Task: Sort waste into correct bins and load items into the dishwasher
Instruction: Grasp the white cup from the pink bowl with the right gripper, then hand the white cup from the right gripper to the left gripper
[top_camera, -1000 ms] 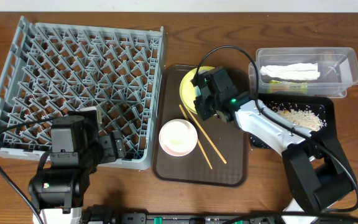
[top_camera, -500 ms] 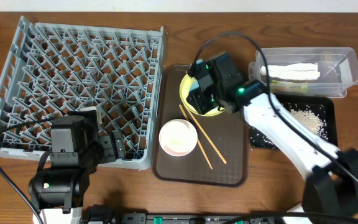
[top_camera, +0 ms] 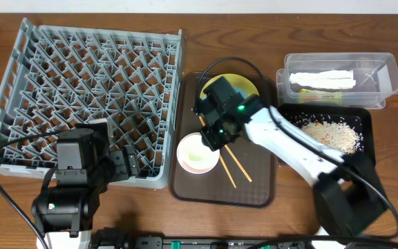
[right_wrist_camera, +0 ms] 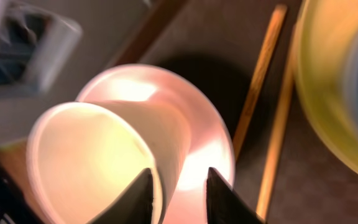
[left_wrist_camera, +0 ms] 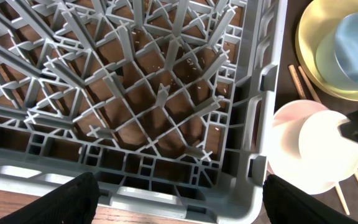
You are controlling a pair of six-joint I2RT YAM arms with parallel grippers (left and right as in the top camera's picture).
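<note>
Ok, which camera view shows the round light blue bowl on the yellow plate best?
Left wrist: the light blue bowl sits sharp and uncovered on the yellow plate. Overhead, the right arm hides it; right wrist catches only a blurred edge.

Top-down: the large square grey plastic dish rack (top_camera: pixel 88 90) fills the left side, and the left arm (top_camera: pixel 74 173) sits at its near edge, the left gripper (top_camera: pixel 128 163) over the rack's near right corner. On the brown rectangular serving tray (top_camera: pixel 254 194), the right gripper (top_camera: pixel 211 135) hangs at the far rim of the round white bowl (top_camera: pixel 197 155), its fingers hidden under the wrist. The round yellow plate (top_camera: pixel 246 84) peeks out behind the right arm (top_camera: pixel 289 142), and the thin wooden chopsticks (top_camera: pixel 241 170) lie slanted beside the bowl. Far right, the clear plastic rectangular tub (top_camera: pixel 387 72) holds a crumpled white paper napkin (top_camera: pixel 322 79). Just in front of it, the shallow black rectangular tray (top_camera: pixel 366 119) holds whitish-beige rice-like scraps (top_camera: pixel 330 133).
</note>
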